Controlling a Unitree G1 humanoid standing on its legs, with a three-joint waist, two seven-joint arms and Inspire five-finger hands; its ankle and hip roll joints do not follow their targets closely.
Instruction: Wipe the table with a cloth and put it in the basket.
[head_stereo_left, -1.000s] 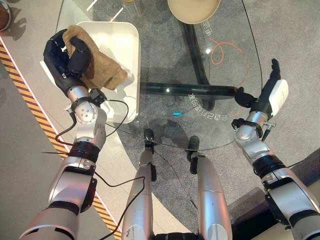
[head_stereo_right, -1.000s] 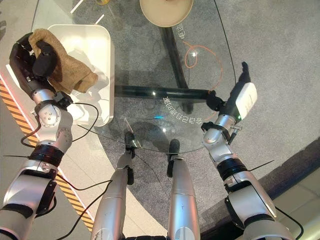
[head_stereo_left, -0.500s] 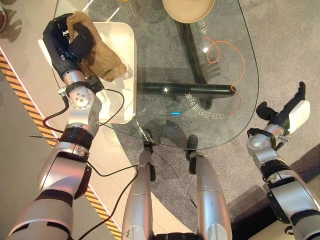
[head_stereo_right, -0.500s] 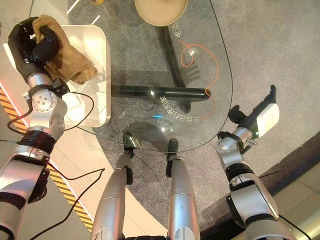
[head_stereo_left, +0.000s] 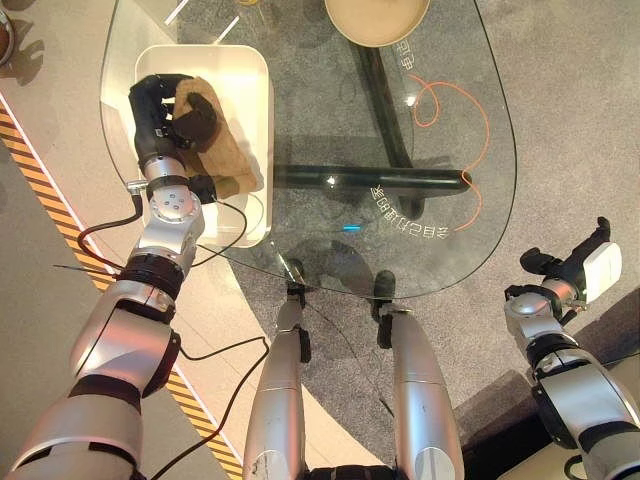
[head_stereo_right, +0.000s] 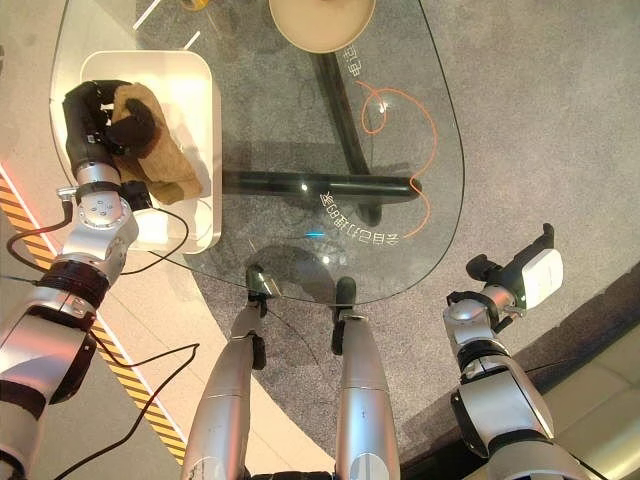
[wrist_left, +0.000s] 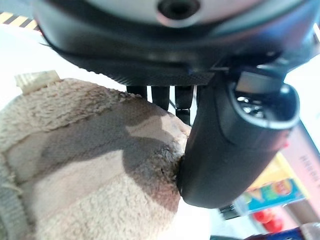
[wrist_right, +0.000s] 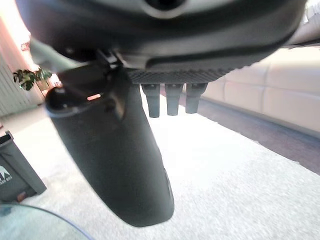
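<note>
A tan cloth (head_stereo_left: 215, 145) hangs over the white basket (head_stereo_left: 250, 70) on the glass table's left end. My left hand (head_stereo_left: 160, 110) is above the basket, fingers and thumb curled round the cloth (wrist_left: 90, 165), with the thumb (wrist_left: 235, 145) pressed against its fuzzy side. My right hand (head_stereo_left: 590, 265) hangs beyond the table's right edge, slightly above the glass's height, fingers straight and holding nothing. In the right wrist view the right hand's thumb (wrist_right: 120, 165) stands free over the carpet.
The rounded glass table (head_stereo_left: 400, 150) has a dark bar base beneath it. A beige bowl (head_stereo_left: 377, 18) sits at the far edge. An orange cord (head_stereo_left: 450, 100) loops under the glass. A yellow-black striped line (head_stereo_left: 40, 190) runs along the floor at left.
My left hand has lowered the cloth from above the basket's far-left rim down toward the basket. My right hand has pulled back from the table's right edge, down and outward.
</note>
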